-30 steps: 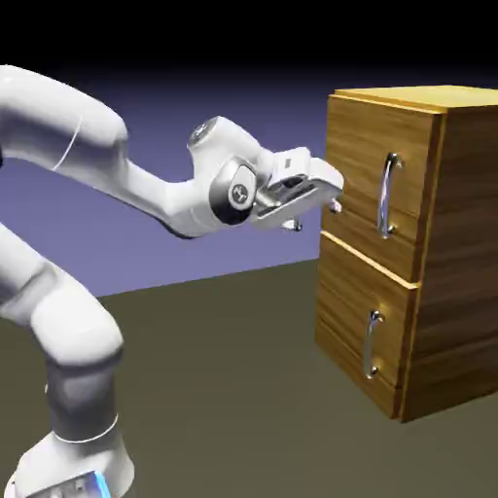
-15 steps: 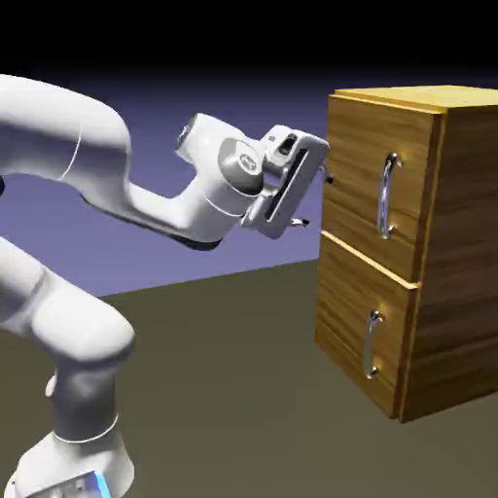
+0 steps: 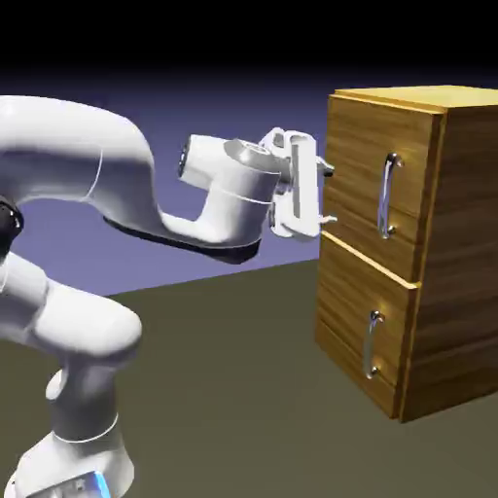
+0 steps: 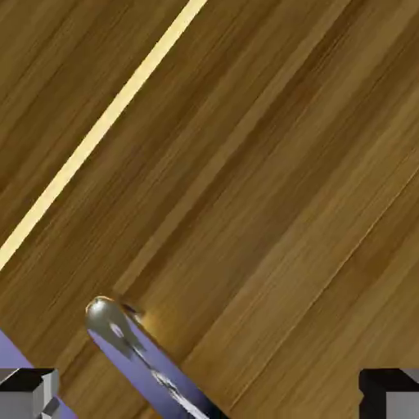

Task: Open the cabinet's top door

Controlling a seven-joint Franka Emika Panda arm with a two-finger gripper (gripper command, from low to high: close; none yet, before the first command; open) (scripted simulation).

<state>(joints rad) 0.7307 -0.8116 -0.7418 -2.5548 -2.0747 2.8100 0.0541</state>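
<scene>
A: Arm [image 3: 117,185] reaching level to the right, gripper [image 3: 325,199] just beside the cabinet [image 3: 443,253], jaws spread wide, empty.

B: And the top door [image 3: 374,185]? Shut, on the right; its handle [image 4: 135,352] shows between the fingertips [image 4: 24,389].

Lighting, both views: rendered, sharp, no blur or edge distortion for you to allow for. Exterior view: dim, black band along the top; cabinet [image 3: 409,243] front in shade, its top brightly lit. Hand view: glare spot on the silver handle [image 4: 131,348].
</scene>
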